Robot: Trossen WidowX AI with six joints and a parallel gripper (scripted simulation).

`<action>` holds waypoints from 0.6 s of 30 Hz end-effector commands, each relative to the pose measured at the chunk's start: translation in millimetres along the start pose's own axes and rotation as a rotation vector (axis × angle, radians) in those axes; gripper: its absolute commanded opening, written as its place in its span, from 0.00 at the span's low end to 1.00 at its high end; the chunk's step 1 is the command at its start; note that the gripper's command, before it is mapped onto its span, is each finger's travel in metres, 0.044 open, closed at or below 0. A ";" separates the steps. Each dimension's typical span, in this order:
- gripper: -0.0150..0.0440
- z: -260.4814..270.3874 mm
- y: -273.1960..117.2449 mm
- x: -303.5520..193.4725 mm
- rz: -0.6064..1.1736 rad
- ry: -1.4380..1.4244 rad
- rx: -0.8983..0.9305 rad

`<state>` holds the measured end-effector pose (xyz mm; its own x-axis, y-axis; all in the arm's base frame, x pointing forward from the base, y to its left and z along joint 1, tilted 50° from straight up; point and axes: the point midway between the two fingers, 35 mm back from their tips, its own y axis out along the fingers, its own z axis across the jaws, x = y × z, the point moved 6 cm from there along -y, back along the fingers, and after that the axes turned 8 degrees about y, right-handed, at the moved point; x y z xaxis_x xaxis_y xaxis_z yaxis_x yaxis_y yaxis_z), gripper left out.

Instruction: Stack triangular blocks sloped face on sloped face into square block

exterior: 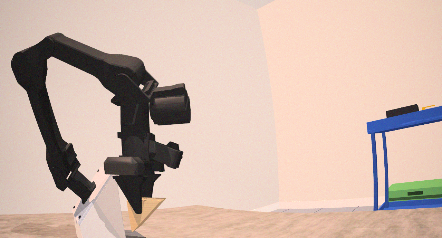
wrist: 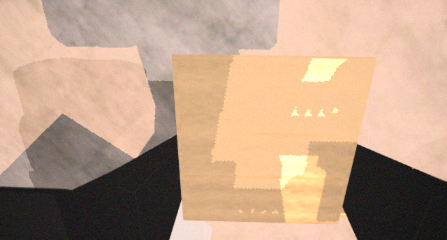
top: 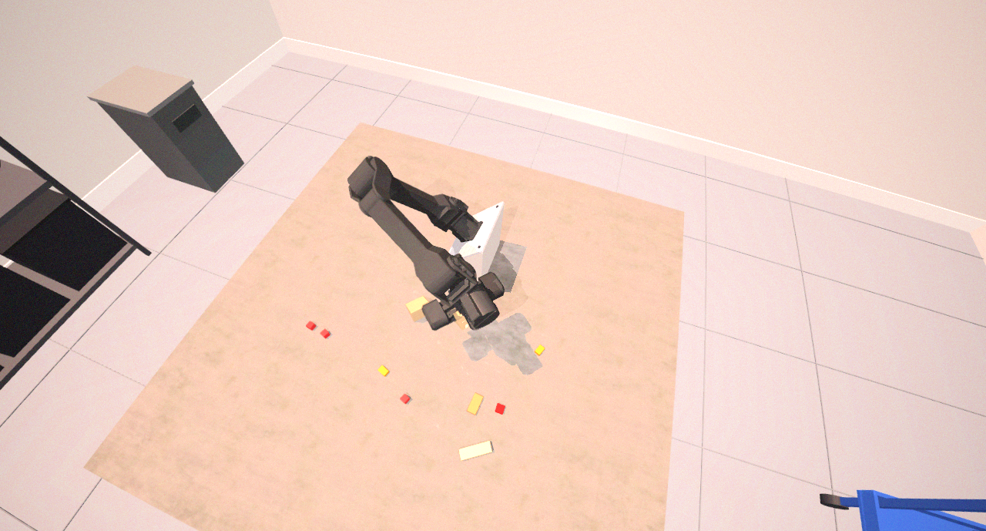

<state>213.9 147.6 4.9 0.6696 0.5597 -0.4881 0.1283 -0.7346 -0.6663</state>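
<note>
Triangular block in my grasp: the gripper is clamped on its two ends, a flat face up and a narrow edge pointing down. Near it on the mat I see the second block, partly hidden by my arm. The two blocks are unjoined. Farther out, small red and yellow pieces lie scattered; beyond the mat stands a blue cart.
</note>
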 end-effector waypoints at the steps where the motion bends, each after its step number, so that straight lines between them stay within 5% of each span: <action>1: 0.25 -11.3 -6.3 -10.3 -0.004 -0.007 -0.004; 18: 0.25 -62.6 -28.1 -67.9 -0.004 -0.012 -0.003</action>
<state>212.5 111.9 82.3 0.6645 0.5630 -0.4913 0.1281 -0.7336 -0.6674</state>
